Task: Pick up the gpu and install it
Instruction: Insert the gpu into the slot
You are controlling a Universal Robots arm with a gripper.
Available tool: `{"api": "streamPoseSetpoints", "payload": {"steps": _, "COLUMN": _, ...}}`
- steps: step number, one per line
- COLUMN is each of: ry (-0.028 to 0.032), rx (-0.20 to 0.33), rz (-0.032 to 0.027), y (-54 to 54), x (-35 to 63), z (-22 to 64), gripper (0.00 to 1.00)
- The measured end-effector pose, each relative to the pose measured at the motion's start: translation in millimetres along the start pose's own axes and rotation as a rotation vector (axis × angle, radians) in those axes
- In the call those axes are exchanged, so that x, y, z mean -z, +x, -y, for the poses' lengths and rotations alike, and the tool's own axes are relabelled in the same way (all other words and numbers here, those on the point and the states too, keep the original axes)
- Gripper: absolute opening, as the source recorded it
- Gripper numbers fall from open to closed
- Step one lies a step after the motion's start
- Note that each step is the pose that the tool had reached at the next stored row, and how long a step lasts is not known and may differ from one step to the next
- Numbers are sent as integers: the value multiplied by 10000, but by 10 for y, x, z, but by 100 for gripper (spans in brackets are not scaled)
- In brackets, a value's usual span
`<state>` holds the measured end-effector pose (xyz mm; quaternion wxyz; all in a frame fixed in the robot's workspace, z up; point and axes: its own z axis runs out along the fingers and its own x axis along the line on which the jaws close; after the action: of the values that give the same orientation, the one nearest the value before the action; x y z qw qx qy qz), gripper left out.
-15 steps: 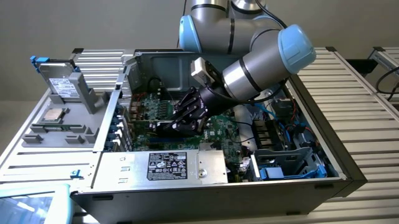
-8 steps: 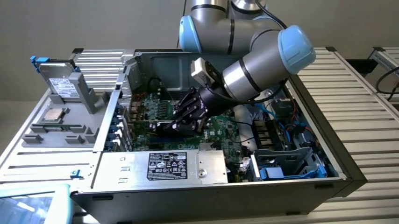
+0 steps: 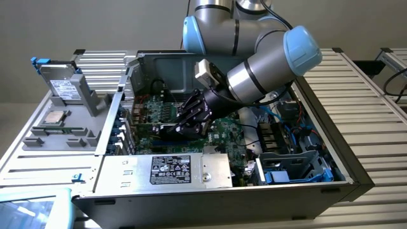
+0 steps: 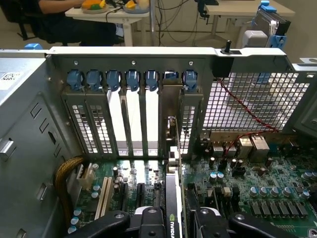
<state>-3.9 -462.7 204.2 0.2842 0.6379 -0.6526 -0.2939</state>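
Gpu (image 4: 172, 196): standing on its thin edge inside the computer case (image 3: 222, 202), being pinched between the jaws, just over the green board (image 4: 247, 198). Looking like the putting-in step, with picking up done. Probably needing a straight, gentle push, keeping its silver end lined up with the back wall (image 4: 133, 54). Seeing the arm (image 3: 254, 81) reaching in from the exterior view; seeing the line-up closely from the wrist view.
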Motion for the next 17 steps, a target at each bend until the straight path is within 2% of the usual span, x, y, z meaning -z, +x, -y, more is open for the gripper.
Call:
{"api": "streamPoseSetpoints", "payload": {"steps": 14, "ry": 9, "rx": -95, "rz": -88, "y": -35, "x": 32, "z": -35, "gripper": 27}}
{"api": "streamPoseSetpoints", "payload": {"steps": 16, "ry": 19, "rx": -104, "rz": -102, "y": -36, "x": 32, "z": -36, "gripper": 27}}
{"api": "streamPoseSetpoints", "payload": {"steps": 17, "ry": 44, "rx": -110, "rz": -115, "y": -37, "x": 32, "z": -36, "gripper": 27}}
